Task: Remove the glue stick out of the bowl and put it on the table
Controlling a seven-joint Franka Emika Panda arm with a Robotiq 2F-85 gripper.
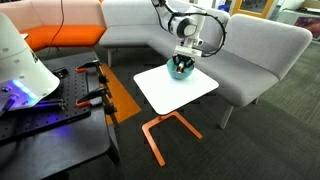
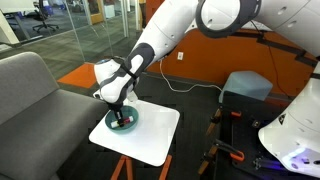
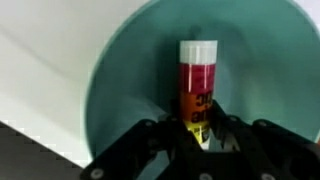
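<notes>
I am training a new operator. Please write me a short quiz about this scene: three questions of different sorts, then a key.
1. True or false: the bowl stands on the floor.
2. Where is the glue stick? A) in the bowl B) on the floor C) on the sofa
3. Fill the gap: the hand is low over the ____.

Key: 1 false, it stands on the white table. 2 A. 3 bowl.
</notes>
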